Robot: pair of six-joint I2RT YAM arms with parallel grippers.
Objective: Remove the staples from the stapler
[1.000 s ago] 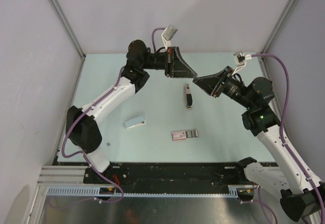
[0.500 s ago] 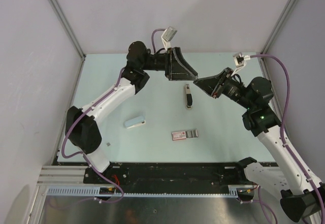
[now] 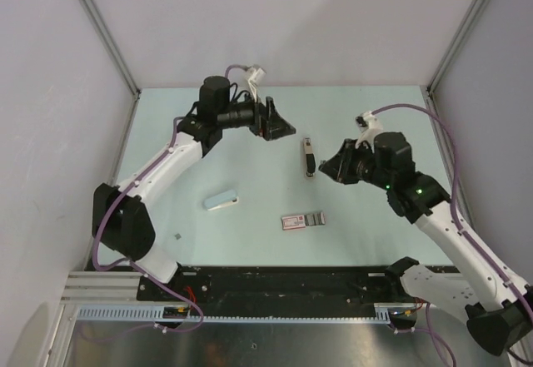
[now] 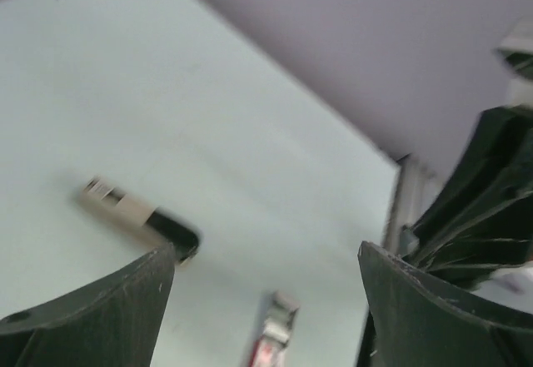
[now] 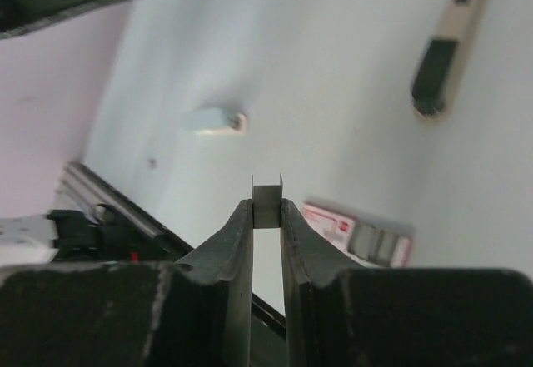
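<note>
The slim black-and-grey stapler (image 3: pixel 308 157) lies flat on the pale green table (image 3: pixel 250 167), between the two arms, touched by neither. My left gripper (image 3: pixel 277 124) hovers to its upper left, open and empty; in the left wrist view the stapler (image 4: pixel 141 215) shows blurred beside the left fingertip (image 4: pixel 125 300). My right gripper (image 3: pixel 330 167) hangs just right of the stapler. In the right wrist view it (image 5: pixel 266 210) is shut on a small silvery U-shaped strip of staples (image 5: pixel 267 200), with the stapler (image 5: pixel 445 51) off at the upper right.
A pale blue-white wedge (image 3: pixel 221 201) lies left of centre. A flat pink-and-grey box (image 3: pixel 303 220) sits in front of the stapler and also appears as the box (image 5: pixel 358 232) in the right wrist view. Grey walls enclose the table; a black rail (image 3: pixel 275 280) runs along the near edge.
My left gripper has opened wide and drawn back to the left, away from the right gripper. The right arm has swung down, staying shut on the staples.
</note>
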